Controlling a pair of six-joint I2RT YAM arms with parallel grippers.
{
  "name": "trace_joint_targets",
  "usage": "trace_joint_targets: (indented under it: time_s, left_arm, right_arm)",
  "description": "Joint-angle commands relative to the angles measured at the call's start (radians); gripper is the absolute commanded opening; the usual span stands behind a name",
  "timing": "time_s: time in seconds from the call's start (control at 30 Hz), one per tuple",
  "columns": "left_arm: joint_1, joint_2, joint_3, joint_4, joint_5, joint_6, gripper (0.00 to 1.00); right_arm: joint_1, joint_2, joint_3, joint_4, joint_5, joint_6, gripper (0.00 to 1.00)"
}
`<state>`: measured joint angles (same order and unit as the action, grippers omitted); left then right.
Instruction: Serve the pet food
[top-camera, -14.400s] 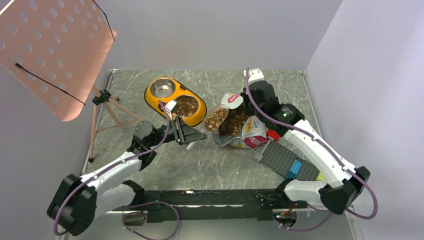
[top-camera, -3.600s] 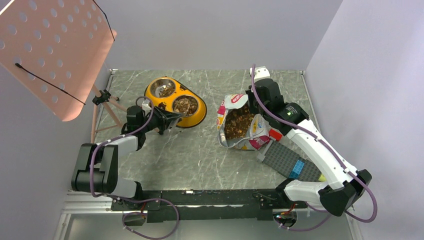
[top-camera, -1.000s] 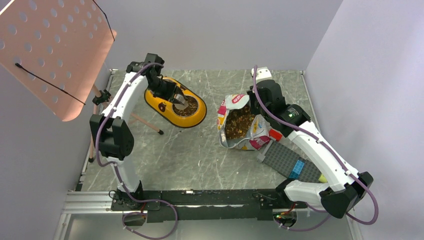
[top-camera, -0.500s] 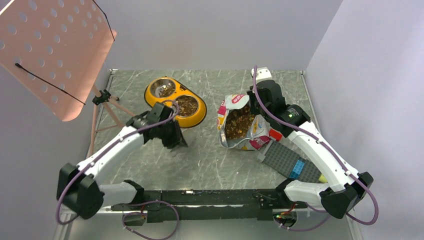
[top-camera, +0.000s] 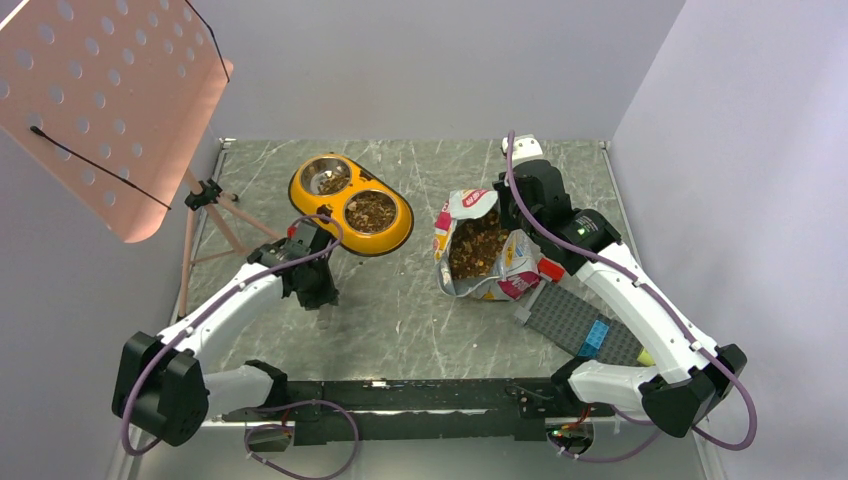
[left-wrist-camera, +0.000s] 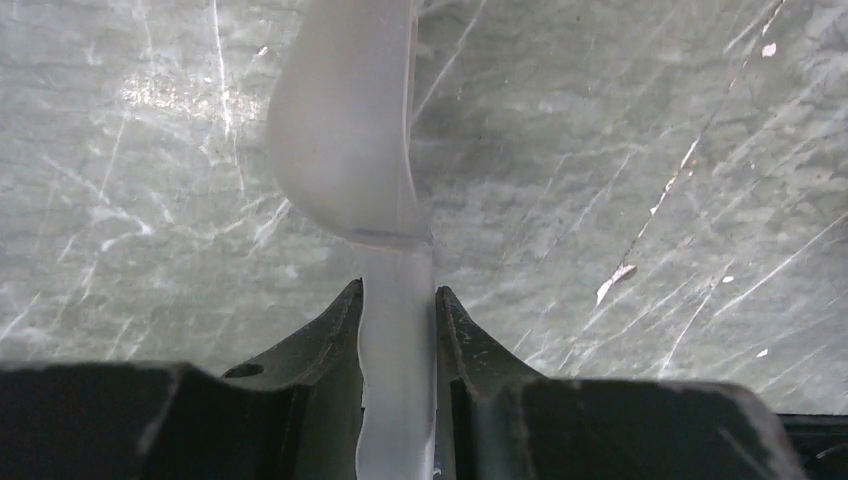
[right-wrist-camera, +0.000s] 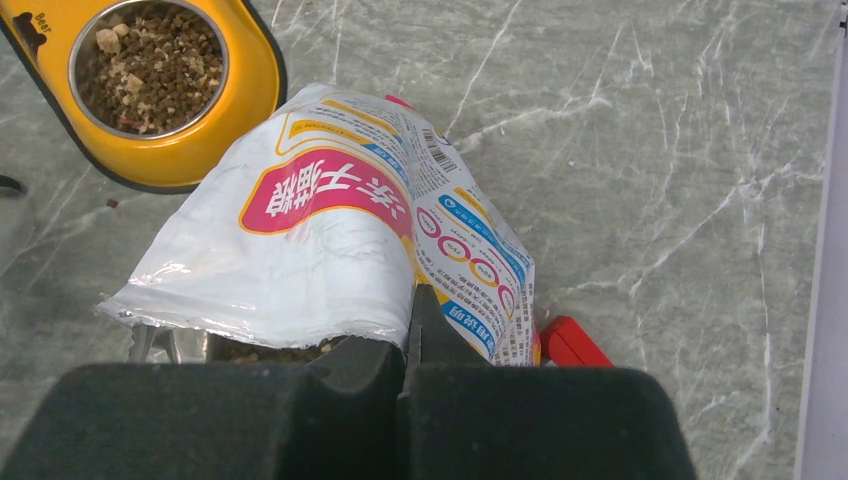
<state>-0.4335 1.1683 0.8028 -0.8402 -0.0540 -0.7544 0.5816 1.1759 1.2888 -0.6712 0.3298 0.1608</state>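
The white, pink and yellow pet food bag (top-camera: 505, 265) stands open, brown kibble (top-camera: 472, 245) showing inside. My right gripper (top-camera: 497, 213) is shut on its top rim; the right wrist view shows the jaws (right-wrist-camera: 412, 300) pinching the bag (right-wrist-camera: 330, 210). My left gripper (top-camera: 322, 298) hangs over bare table in front of the yellow double bowl (top-camera: 395, 235). It is shut (left-wrist-camera: 395, 295) on the handle of a translucent white scoop (left-wrist-camera: 345, 130), which looks empty. The near steel cup (top-camera: 370, 212) holds kibble; the far cup (top-camera: 327, 177) holds a little.
A pink perforated music stand (top-camera: 100, 100) on a tripod (top-camera: 215, 200) fills the far left. A grey baseplate (top-camera: 565, 318) with a blue brick (top-camera: 592, 335) lies under the right arm. A red piece (top-camera: 547, 270) touches the bag, also in the right wrist view (right-wrist-camera: 572, 345).
My left arm has drawn back from over the yellow bowl toward the near left, the scoop still in its jaws. The right arm and bag have not moved.
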Motion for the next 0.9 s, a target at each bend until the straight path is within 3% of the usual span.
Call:
trace_joint_targets:
  time_s: [0.0, 0.07, 0.27, 0.43, 0.53, 0.67, 0.7, 0.77, 0.87]
  left_arm:
    - [0.017, -0.01, -0.071, 0.015, 0.04, -0.051, 0.39]
    - [0.023, -0.041, -0.102, 0.017, 0.039, -0.07, 0.5]
    - [0.029, -0.109, -0.085, -0.031, 0.02, -0.065, 0.65]
    - [0.014, -0.141, 0.037, -0.115, -0.005, -0.026, 0.78]
    - [-0.023, -0.145, 0.149, -0.124, 0.016, 0.007, 0.78]
    - [-0.12, -0.134, 0.237, 0.096, 0.244, 0.055, 0.7]
    - [-0.163, -0.12, 0.254, 0.155, 0.282, 0.052, 0.72]
    - [-0.258, -0.07, 0.319, 0.233, 0.301, 0.051, 0.85]
    - [-0.382, 0.028, 0.449, 0.207, 0.217, 0.065, 0.95]
  right_arm:
    - [-0.014, -0.039, 0.058, 0.062, 0.033, 0.009, 0.0]
    - [-0.014, -0.042, 0.055, 0.06, 0.039, 0.008, 0.0]
    - [-0.014, -0.041, 0.051, 0.058, 0.036, 0.015, 0.0]
    - [-0.015, -0.036, 0.059, 0.058, 0.029, 0.013, 0.0]
    - [-0.014, -0.031, 0.06, 0.058, 0.026, 0.011, 0.0]
    - [-0.015, -0.024, 0.062, 0.061, 0.014, 0.017, 0.0]
    - [-0.014, -0.021, 0.064, 0.061, 0.012, 0.018, 0.0]
    - [-0.014, -0.018, 0.068, 0.061, 0.009, 0.02, 0.0]
    - [-0.015, -0.018, 0.075, 0.055, 0.008, 0.022, 0.0]
